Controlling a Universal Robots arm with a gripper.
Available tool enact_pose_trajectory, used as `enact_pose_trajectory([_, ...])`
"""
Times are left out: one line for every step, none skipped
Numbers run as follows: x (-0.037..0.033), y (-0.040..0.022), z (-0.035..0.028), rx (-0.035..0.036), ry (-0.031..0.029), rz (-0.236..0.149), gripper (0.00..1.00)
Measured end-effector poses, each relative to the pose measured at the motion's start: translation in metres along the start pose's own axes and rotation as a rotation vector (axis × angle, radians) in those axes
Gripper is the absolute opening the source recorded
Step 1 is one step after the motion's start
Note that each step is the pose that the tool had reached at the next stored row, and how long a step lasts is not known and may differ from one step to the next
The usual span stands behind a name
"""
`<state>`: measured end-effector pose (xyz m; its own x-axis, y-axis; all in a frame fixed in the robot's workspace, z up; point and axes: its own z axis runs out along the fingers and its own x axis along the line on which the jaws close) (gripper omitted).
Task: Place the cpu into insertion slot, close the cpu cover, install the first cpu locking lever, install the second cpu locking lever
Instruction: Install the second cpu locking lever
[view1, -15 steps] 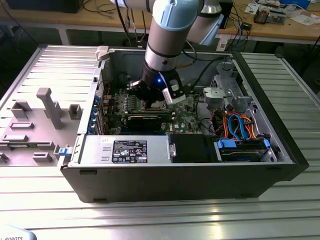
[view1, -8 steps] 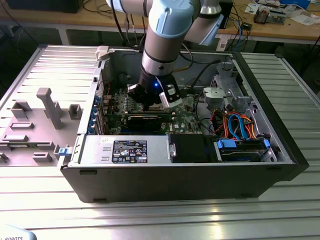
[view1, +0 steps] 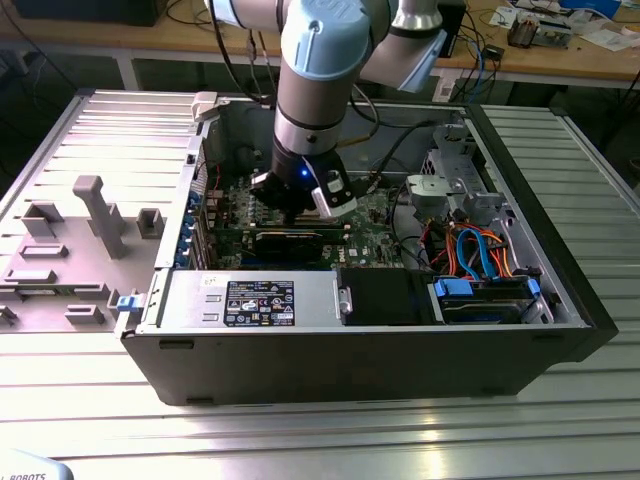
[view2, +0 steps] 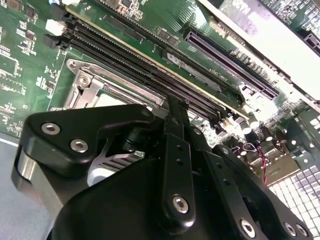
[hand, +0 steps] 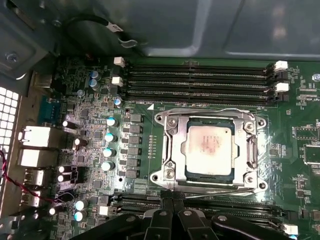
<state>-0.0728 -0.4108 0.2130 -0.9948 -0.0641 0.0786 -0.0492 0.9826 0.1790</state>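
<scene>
In the first wrist view the cpu (hand: 209, 150), with its dull silver top, lies flat in the insertion slot (hand: 186, 173), whose dark edge shows around it. The cpu cover (hand: 175, 150), a silver frame, lies down over the chip. Thin wire locking levers run along two opposite sides of the frame (hand: 210, 111) (hand: 220, 187). My gripper (hand: 172, 200) is shut, its tips right at the edge of the nearer lever. The second wrist view shows the gripper (view2: 176, 107) closed beside the cover (view2: 95, 90). In the exterior view the gripper (view1: 298, 212) reaches down into the open computer case (view1: 560, 290).
Long black memory slots (hand: 200, 80) flank the socket on both sides. Capacitors (hand: 107, 150) and rear ports (hand: 35, 140) stand close by. A graphics card (view1: 290, 240), a power supply (view1: 250, 300) and drive cables (view1: 470, 250) fill the case. Grey fixture blocks (view1: 90, 210) sit on the table at the exterior view's left.
</scene>
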Motion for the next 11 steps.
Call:
enact_pose_trajectory([0.0007, -0.0010, 0.0006, -0.0075, -0.0017, -0.001, 0.11])
enact_pose_trajectory([0.0015, -0.0015, 0.0010, -0.0136, -0.0025, -0.002, 0.11])
enact_pose_trajectory([0.0024, -0.0019, 0.0014, -0.0194, -0.0031, -0.002, 0.11])
enact_pose_trajectory([0.0039, -0.0026, 0.0020, -0.0285, -0.0045, -0.003, 0.11])
enact_pose_trajectory([0.0049, -0.0028, 0.0024, -0.0339, -0.0053, -0.004, 0.11])
enact_pose_trajectory([0.0058, -0.0029, 0.0027, -0.0403, -0.0060, -0.004, 0.11])
enact_pose_trajectory([0.0058, -0.0029, 0.0028, -0.0435, -0.0062, -0.005, 0.11])
enact_pose_trajectory([0.0058, -0.0029, 0.0028, -0.0439, -0.0062, -0.005, 0.11])
enact_pose_trajectory([0.0058, -0.0029, 0.0029, -0.0441, -0.0063, -0.005, 0.11])
enact_pose_trajectory([0.0058, -0.0029, 0.0029, -0.0441, -0.0063, -0.005, 0.11])
enact_pose_trajectory([0.0058, -0.0029, 0.0029, -0.0441, -0.0063, -0.005, 0.11])
